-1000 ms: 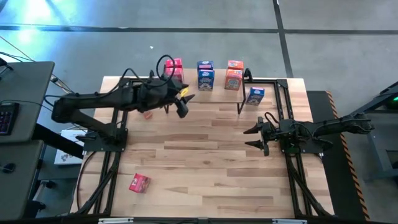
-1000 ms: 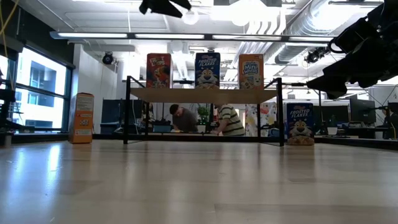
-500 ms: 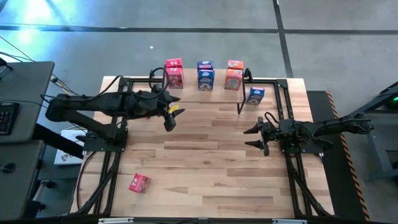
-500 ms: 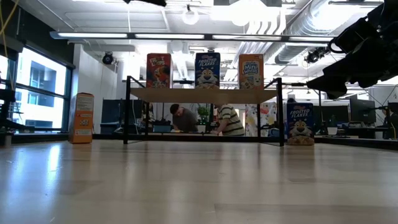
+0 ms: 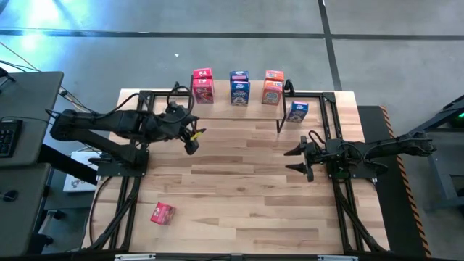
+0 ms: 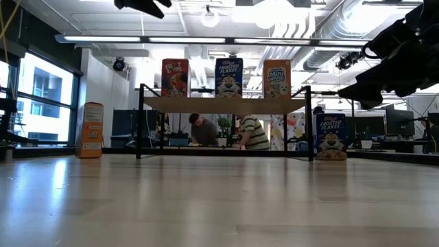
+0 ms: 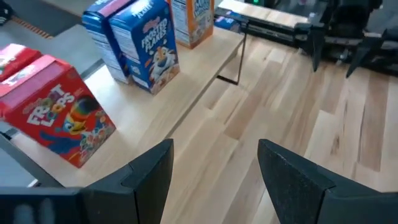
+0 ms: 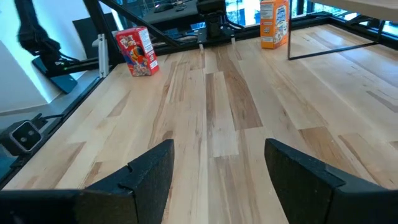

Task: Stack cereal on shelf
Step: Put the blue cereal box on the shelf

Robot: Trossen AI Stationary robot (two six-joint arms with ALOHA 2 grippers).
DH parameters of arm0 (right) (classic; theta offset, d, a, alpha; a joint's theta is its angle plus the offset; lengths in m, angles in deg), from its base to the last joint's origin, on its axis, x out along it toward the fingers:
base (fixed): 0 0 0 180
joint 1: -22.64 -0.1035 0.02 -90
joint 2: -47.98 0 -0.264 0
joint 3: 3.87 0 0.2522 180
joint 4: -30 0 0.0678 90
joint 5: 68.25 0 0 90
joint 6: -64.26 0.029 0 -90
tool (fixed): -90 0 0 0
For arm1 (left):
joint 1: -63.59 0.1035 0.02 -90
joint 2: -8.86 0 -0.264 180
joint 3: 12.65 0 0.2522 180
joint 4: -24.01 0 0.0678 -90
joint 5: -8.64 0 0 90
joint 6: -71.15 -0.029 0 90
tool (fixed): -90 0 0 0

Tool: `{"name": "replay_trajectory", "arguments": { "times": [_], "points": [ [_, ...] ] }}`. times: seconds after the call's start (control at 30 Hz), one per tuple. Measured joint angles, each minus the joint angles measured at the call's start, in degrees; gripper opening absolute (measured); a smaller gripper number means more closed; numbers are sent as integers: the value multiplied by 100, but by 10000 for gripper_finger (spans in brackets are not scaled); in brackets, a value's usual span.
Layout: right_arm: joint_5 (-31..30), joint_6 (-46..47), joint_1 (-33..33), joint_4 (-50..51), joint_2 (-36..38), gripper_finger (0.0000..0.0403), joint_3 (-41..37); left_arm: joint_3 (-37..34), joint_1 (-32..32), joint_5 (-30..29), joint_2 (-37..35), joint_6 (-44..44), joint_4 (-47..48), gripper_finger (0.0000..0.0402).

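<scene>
Overhead, my left pincer (image 5: pixel 191 142) hangs apart and empty near the shelf (image 5: pixel 239 109) at the table's far edge; six boxes stand on it. A pink box (image 5: pixel 162 213) waits near the left front corner, so a hasty swing could clip the shelf.

Low down, the blue box (image 6: pixel 330 136) beside the shelf's right leg could topple if nudged.

Left wrist: Froot Loops (image 7: pixel 59 112) sits close.

Right wrist: my right pincer (image 8: pixel 217 180) idles, apart.

Two seated people (image 6: pixel 226 132) and a keyboard (image 5: pixel 7 135).
</scene>
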Motion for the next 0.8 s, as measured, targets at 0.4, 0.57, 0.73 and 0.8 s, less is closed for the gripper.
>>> {"name": "replay_trajectory", "arguments": {
  "times": [0.4, 0.57, 0.73, 0.8],
  "points": [
    [-552, 88, 0, -328, -4, 244, 101, -611, -14, -70, -225, 667, -2, 223],
    [-932, -98, 4, -191, -4, 244, 432, -613, -14, -69, -227, 678, -12, 223],
    [-1212, -258, 4, 955, -37, 244, 1124, -613, -14, -69, -227, 678, -44, 223],
    [-1459, -261, 4, 1575, -90, 244, 1465, -613, -14, -68, -227, 677, -44, 223]
  ]
}}
